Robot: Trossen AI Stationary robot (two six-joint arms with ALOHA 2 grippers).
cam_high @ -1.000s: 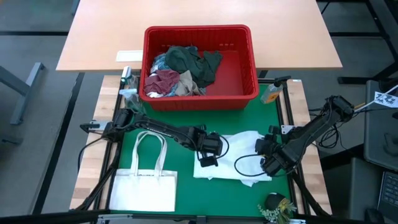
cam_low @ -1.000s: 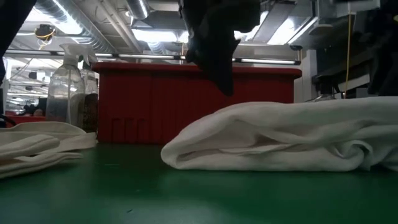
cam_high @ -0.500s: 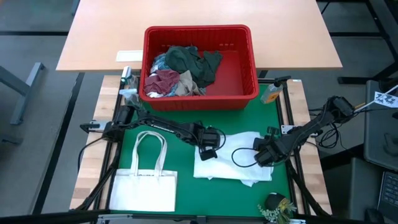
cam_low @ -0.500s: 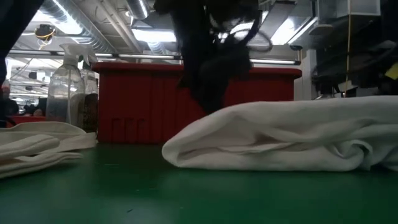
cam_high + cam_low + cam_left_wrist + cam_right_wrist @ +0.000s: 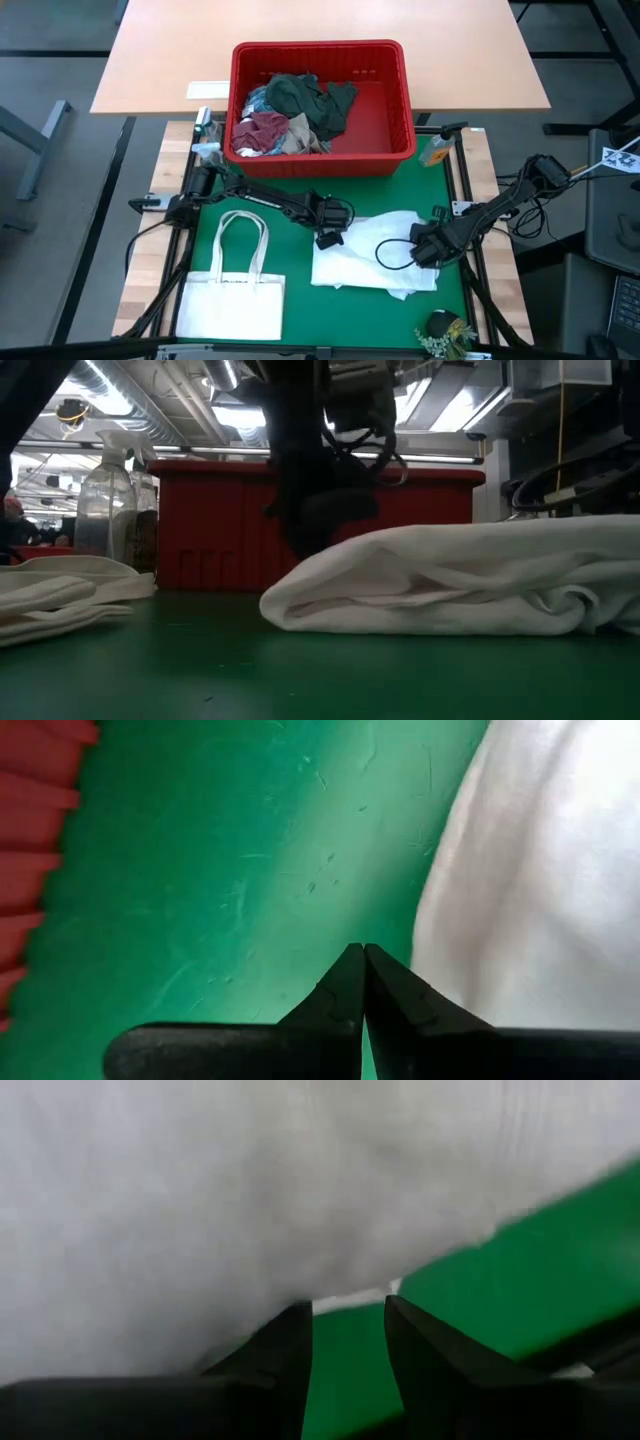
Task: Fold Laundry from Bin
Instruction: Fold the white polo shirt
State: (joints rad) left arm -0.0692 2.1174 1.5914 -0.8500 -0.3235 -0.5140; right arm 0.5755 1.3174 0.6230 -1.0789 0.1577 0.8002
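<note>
We hold our right gripper (image 5: 412,250), fingers parted and empty, at the right edge of the folded white cloth garment (image 5: 362,262) on the green mat (image 5: 290,240). Our left gripper (image 5: 326,238), fingers pressed together and empty, sits at its left edge. Farther, the rectangular red plastic bin (image 5: 322,106) holds dark green and maroon garments (image 5: 290,112).

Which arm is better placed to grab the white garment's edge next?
Probably the right: its end effector is open at the white garment edge. The left end effector is shut beside it, over the green mat.

White garment (image 5: 372,265) lies folded before red bin (image 5: 405,105) holding laundry (image 5: 295,112).
</note>
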